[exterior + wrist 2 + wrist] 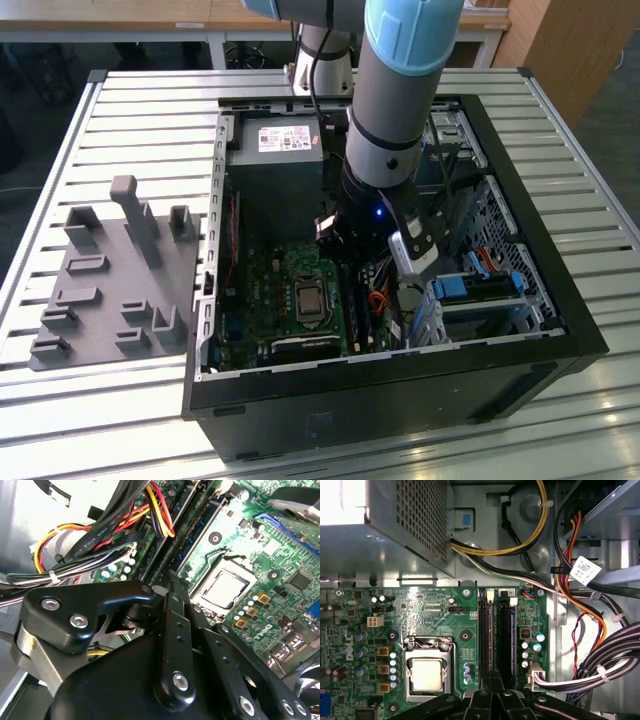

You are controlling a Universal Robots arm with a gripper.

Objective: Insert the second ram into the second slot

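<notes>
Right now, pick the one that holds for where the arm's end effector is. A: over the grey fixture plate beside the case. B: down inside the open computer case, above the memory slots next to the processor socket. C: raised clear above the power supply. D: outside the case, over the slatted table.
B: in the exterior view the end effector reaches inside the computer case, and the first wrist view looks onto the memory slots beside the processor socket.

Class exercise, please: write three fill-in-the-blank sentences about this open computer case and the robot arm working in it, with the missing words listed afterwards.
1. The gripper hangs over the memory slots beside the ______ socket.
2. The computer case lies on its side with its cover ______.
3. On the exterior view's left, a ______ fixture plate rests on the slatted table.

Missing words: processor; off; grey
</notes>
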